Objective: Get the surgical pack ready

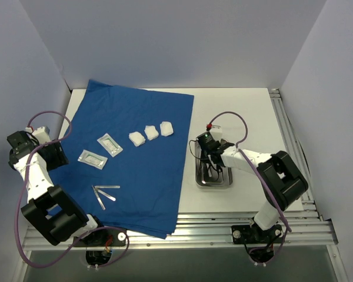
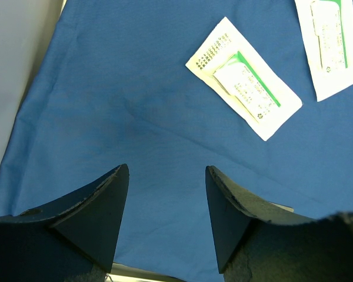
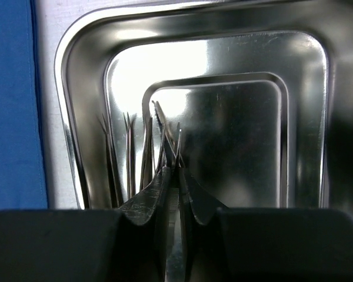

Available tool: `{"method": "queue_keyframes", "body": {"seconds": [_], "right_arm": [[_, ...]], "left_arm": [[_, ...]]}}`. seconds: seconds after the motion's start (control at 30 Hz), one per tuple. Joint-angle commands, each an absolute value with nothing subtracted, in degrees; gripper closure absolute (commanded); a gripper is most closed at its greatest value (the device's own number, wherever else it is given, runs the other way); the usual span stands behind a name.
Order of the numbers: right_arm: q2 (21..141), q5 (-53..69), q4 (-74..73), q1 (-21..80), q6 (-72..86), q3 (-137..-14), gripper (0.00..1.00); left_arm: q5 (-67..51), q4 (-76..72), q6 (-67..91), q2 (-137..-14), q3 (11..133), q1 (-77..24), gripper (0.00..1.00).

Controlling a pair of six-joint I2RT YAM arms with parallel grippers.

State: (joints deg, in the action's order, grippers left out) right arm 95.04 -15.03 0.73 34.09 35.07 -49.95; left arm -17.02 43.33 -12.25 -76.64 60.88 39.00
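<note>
- The thin instrument [image 3: 175, 158] runs lengthwise in the steel tray [image 3: 76, 47], tips pointing to the wrist frame's top.
- My right fingers [image 3: 150, 200] are clamped on it.
- My left fingers [image 2: 100, 205] stand apart, empty, above the blue cloth [image 2: 135, 117].

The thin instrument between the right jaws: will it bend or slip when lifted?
Probably stiff: the instrument looks like polished metal. It may slip or pivot, being smooth and pinched on a narrow part. Probably light; its tips could catch neighbours in the tray.
</note>
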Motion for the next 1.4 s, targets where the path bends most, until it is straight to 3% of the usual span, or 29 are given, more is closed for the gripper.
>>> {"method": "queue_keyframes", "body": {"seconds": [0.0,0.53,0.93,1.37], "right_arm": [[94.6,-16.1,-0.7,32.7,33.4,-50.0,0.94],[92.3,-10.9,1.7,31.6,32.1,-48.9,0.96],[91.1,-11.2,0.3,31.5,31.3,-48.8,0.78],[86.6,-9.6,-3.8,32.1,30.4,-52.4,0.78]], "left_arm": [[-18.2,42.7,-12.7,-76.5,61.9,39.4,0.36],[-18.0,42.7,-12.7,-76.1,61.7,39.3,0.36],[-18.1,42.8,-12.8,-76.3,61.7,39.3,0.36],[-18.2,43.0,-13.0,-76.3,61.8,39.3,0.36]]}}
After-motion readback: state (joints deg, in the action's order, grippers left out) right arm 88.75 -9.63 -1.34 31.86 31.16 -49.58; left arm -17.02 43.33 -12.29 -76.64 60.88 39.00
